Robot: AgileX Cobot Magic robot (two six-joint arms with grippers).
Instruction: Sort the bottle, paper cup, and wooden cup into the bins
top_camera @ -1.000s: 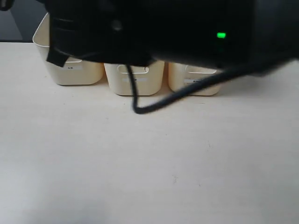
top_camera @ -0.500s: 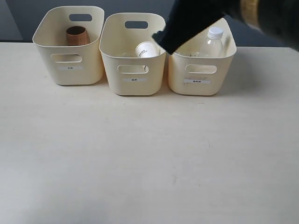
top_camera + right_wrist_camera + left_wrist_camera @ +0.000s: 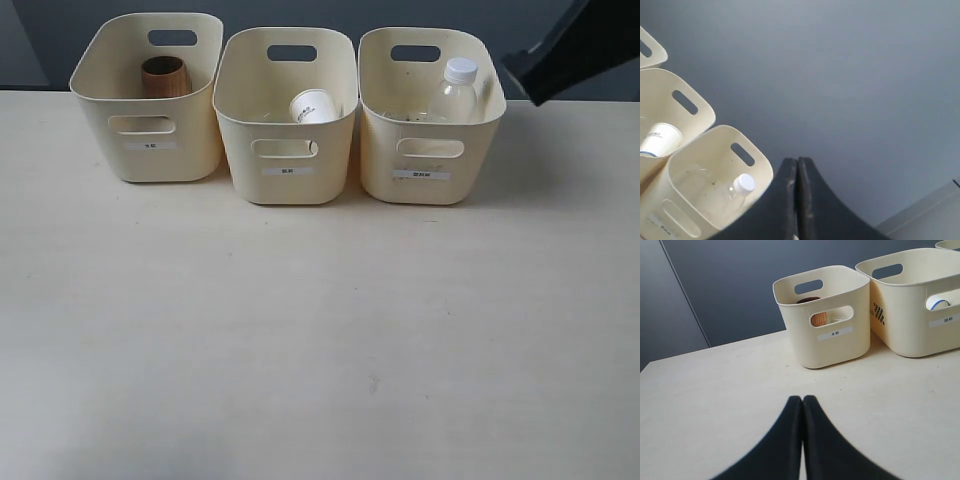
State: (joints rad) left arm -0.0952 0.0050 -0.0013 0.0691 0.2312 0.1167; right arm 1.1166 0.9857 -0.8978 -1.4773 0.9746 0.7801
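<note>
Three cream bins stand in a row at the back of the table. The wooden cup point(image 3: 165, 77) stands in the left bin point(image 3: 150, 150) and shows through that bin's handle hole point(image 3: 818, 318). In the middle bin point(image 3: 288, 170) the white paper cup point(image 3: 316, 106) lies tilted. The clear bottle point(image 3: 456, 92) with its white cap point(image 3: 744, 184) stands in the right bin point(image 3: 430, 170). My right gripper point(image 3: 797, 162) is shut and empty, held up in the air beside the right bin. My left gripper point(image 3: 802, 400) is shut and empty, held up and back from the bins, facing the left bin point(image 3: 830, 340).
A dark part of the right arm point(image 3: 580, 50) shows at the upper right edge of the exterior view. Bare light tabletop point(image 3: 320, 330) stretches in front of the bins. A dark wall lies behind them.
The right arm, which blocked most of the exterior view a second ago, has swung off to the upper right. All three bins and their contents now show.
</note>
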